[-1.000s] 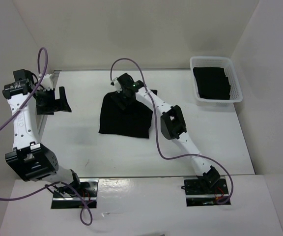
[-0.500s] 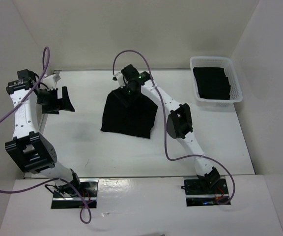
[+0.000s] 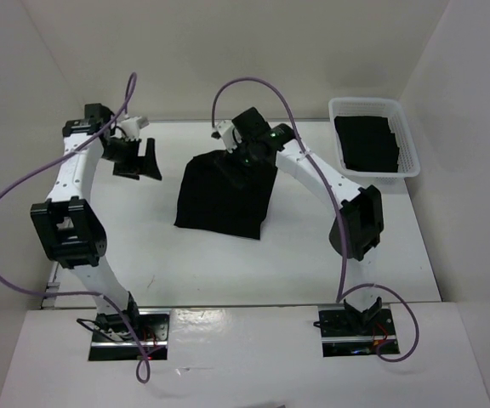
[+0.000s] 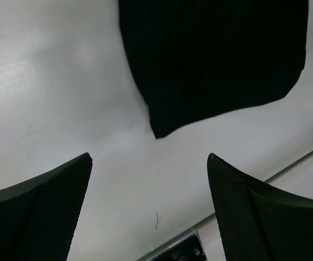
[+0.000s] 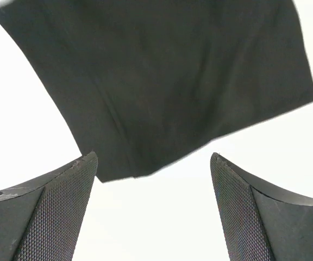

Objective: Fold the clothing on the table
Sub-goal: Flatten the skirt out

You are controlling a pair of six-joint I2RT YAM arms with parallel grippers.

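The black clothing (image 3: 224, 200) lies flat in a rough rectangle on the white table (image 3: 143, 242), a little behind its middle. My right gripper (image 3: 240, 161) hovers over the garment's far edge, open, with nothing between its fingers. In the right wrist view the clothing (image 5: 173, 76) fills the top, and the gripper (image 5: 154, 212) stands over bare table just off its edge. My left gripper (image 3: 145, 163) is open to the left of the garment, apart from it. In the left wrist view the gripper (image 4: 148, 209) is empty, and a corner of the clothing (image 4: 216, 60) lies ahead.
A white lattice basket (image 3: 407, 146) holding dark folded fabric stands at the far right corner. White walls close in the table on the left, back and right. The grey edge rail (image 4: 295, 163) shows at the near side. Purple cables loop above both arms.
My left arm has swung from the table's left edge towards the garment's far left side. The right arm has drawn back and risen at the far edge. The garment's far edge has shifted slightly right.
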